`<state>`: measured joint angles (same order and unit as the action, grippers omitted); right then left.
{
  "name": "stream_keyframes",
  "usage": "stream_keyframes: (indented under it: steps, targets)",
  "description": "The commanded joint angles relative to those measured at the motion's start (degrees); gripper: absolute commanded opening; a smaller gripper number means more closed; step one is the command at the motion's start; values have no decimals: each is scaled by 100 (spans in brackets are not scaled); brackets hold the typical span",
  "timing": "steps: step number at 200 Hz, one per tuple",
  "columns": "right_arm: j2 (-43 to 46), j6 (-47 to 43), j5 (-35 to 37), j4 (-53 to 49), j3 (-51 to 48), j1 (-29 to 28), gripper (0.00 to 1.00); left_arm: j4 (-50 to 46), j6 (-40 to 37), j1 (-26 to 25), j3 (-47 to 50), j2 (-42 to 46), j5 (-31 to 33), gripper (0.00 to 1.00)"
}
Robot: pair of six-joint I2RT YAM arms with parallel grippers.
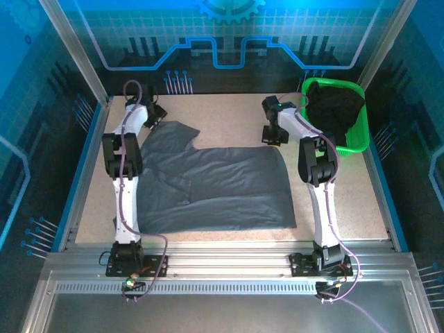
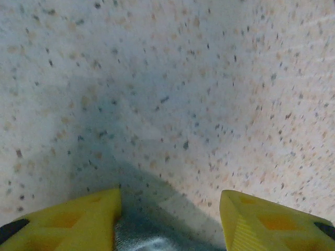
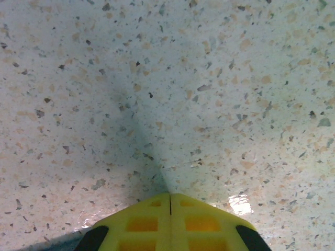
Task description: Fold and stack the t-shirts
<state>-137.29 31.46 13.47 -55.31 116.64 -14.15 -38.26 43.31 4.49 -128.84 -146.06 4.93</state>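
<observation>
— From above?
— The slate-grey cloth t-shirt (image 1: 215,184) lies spread on the speckled table (image 1: 229,111), and the black cloth t-shirt (image 1: 334,104) is in the green plastic basket (image 1: 357,135). My left claw (image 1: 154,114) is at the grey one's far sleeve, my right claw (image 1: 272,133) beside its far corner.
— Left wrist?
— Released, grey cloth between my fingers (image 2: 68,222).
— Right wrist?
— Clenched empty over bare table. First fold, I'd say: it must open and take the edge.

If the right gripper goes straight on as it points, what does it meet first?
Probably the bare speckled tabletop: the shut right gripper points down at it, nothing between, though depth is unclear.
</observation>
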Motion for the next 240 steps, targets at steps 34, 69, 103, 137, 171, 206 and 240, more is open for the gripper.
stream_keyframes:
  steps: [34,69,103,137,171,206,240]
  targets:
    - [96,-17,-22,-213,-141,6,0,-1828,-174,-133,-836,-594,521,34]
    - [82,-50,-65,-200,-109,0,0,-1925,-209,-138,-913,-521,675,2]
    - [202,-219,-176,-25,-173,30,0,-1597,-345,-177,-894,80,881,0]
    - [371,-570,-225,143,-248,73,0,-928,-346,-185,341,1278,834,0]
    - [762,-857,-202,256,-400,123,0,-17,-190,-169,2243,2624,504,0]
    - [1317,-1178,-373,679,-876,75,0,500,71,-159,3775,3796,228,0]
    - [1842,-1259,-276,765,-1367,-74,0,619,257,-174,5068,5064,236,0]
